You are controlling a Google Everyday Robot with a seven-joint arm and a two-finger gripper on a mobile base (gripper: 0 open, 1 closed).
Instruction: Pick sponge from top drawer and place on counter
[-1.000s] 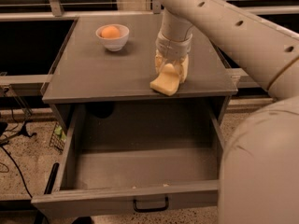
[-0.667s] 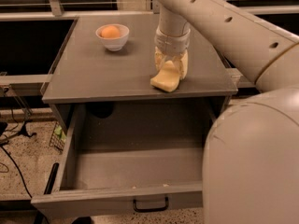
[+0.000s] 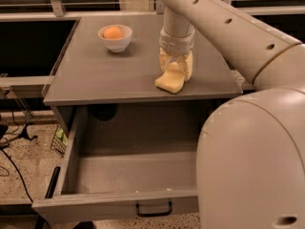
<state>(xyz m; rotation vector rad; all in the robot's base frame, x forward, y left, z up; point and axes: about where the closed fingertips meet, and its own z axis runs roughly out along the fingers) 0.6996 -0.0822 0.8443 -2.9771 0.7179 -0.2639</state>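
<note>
The pale yellow sponge [image 3: 170,81] is on the grey counter [image 3: 109,75] near its front right edge, tilted, with its front end touching the surface. My gripper [image 3: 176,67] comes straight down from above and is shut on the sponge's raised back end. The top drawer [image 3: 119,194] is pulled wide open below the counter, and its visible inside is bare but for a dark round thing at its back left. Its front panel carries a small black handle [image 3: 153,209].
A white bowl [image 3: 115,38] with a round orange fruit [image 3: 113,32] stands at the counter's back left. My arm's large cream body [image 3: 257,161] fills the right foreground and hides the drawer's right part. Cables and a dark rod lie on the floor at left.
My gripper and the sponge have stayed at almost the same spot on the counter. The arm's near segment has swung in and covers more of the right side.
</note>
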